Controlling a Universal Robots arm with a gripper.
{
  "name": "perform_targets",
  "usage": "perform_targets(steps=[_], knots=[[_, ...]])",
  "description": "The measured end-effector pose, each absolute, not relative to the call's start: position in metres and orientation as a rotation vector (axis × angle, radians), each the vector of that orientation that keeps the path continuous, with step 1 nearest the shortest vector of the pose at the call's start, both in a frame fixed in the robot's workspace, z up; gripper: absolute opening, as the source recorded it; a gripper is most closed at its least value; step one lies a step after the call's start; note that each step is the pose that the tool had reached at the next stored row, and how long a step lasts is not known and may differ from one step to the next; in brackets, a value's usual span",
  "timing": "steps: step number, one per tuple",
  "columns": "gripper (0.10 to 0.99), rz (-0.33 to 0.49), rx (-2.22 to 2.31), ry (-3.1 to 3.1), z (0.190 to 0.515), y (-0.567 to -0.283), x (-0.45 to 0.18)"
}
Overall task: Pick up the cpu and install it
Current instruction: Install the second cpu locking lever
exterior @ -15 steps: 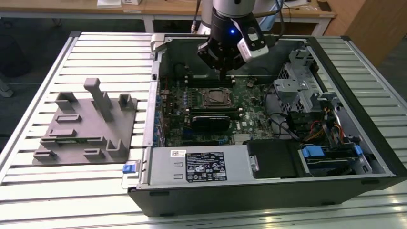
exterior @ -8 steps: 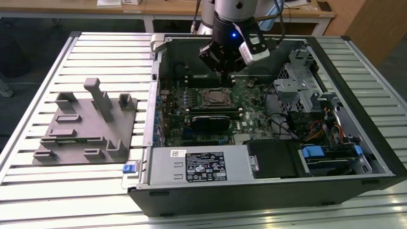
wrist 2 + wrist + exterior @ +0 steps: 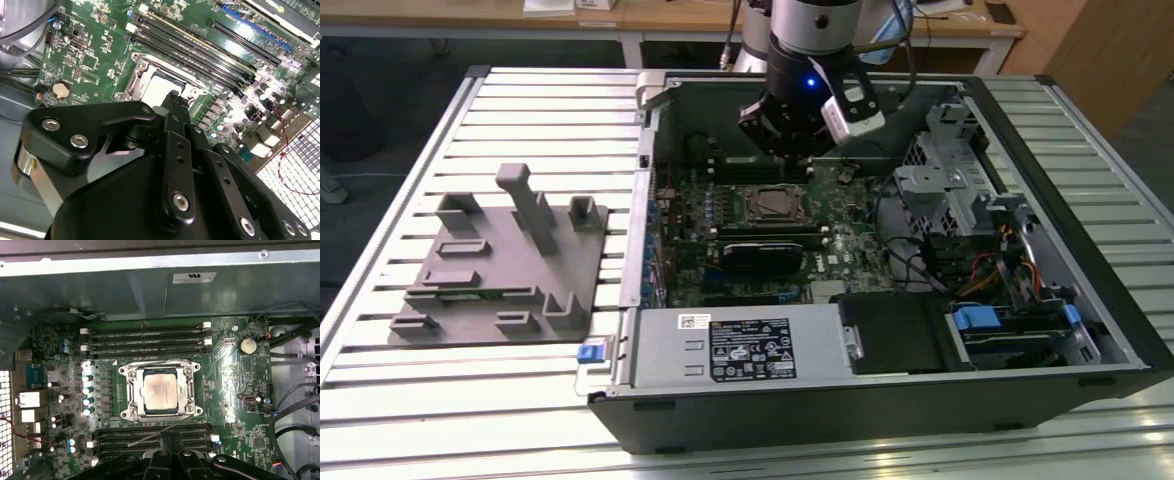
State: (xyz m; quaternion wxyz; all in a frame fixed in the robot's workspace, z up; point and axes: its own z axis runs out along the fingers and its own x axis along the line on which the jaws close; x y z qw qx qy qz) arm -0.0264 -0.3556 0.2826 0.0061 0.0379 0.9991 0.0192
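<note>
The cpu (image 3: 161,391), a silvery square chip, lies flat inside the metal socket frame (image 3: 129,392) on the green motherboard. It also shows in the second wrist view (image 3: 159,88) and, small, in the exterior view (image 3: 774,203). My gripper (image 3: 790,148) hangs above the board, just behind the socket and clear of the chip. In the first wrist view its black fingertips (image 3: 172,440) stand together with nothing between them. The second wrist view looks past the gripper (image 3: 175,98) from the side, its tip over the socket's edge.
The open computer case (image 3: 720,415) lies on a slatted table. Memory slots (image 3: 150,337) run on both sides of the socket. A thin wire lever (image 3: 160,432) slants beside the socket. A grey plastic fixture (image 3: 500,265) sits at the exterior view's left. Drive cages and cables (image 3: 987,250) crowd the right.
</note>
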Motion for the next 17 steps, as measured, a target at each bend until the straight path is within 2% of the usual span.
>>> perform_targets(steps=[17], knots=[[0.106,0.060,0.119,3.127,0.268,-0.358,-0.025]])
